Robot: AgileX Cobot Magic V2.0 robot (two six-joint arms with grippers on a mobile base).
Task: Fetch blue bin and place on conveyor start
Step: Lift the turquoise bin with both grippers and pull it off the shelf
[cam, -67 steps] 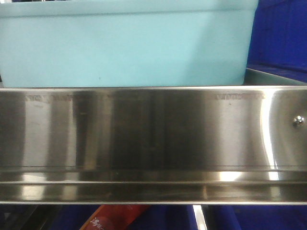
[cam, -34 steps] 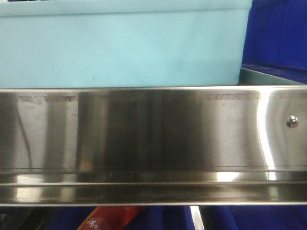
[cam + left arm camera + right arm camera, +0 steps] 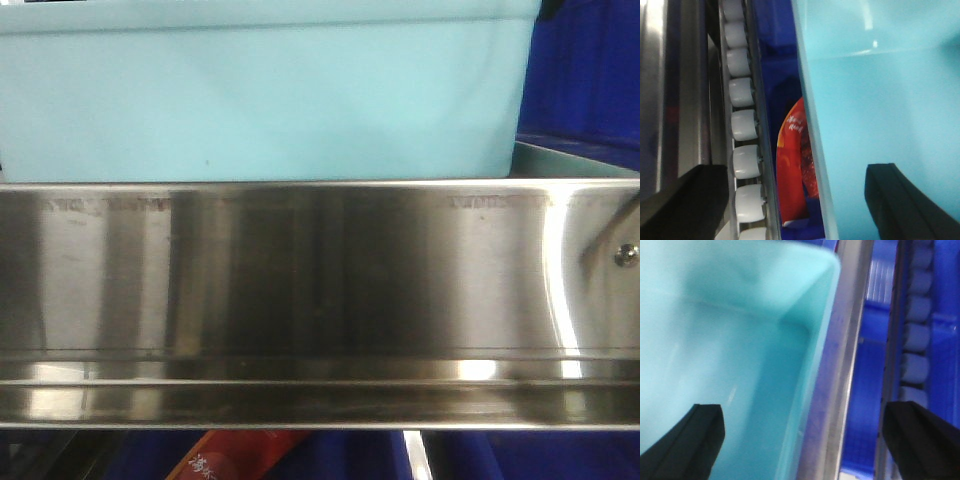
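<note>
Left wrist-mounted view: white lettering on the red packet [image 3: 791,165] is unreadably blurred. Both left gripper [image 3: 795,172] and right gripper [image 3: 802,412] gape wide, straddling the blue bin [image 3: 890,100] walls.

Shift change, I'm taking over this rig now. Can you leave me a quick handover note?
Left gripper: open, astride a side wall of the blue bin, one finger inside, one outside over the rollers; not gripping.
Right gripper: open, likewise astride a bin wall near a corner.
Blue bin: on the stainless-steel roller rack.
Conveyor start: not in view.
Done: both arms positioned at the bin.
Left: close both grippers, lift, carry to the conveyor start, set down.
</note>
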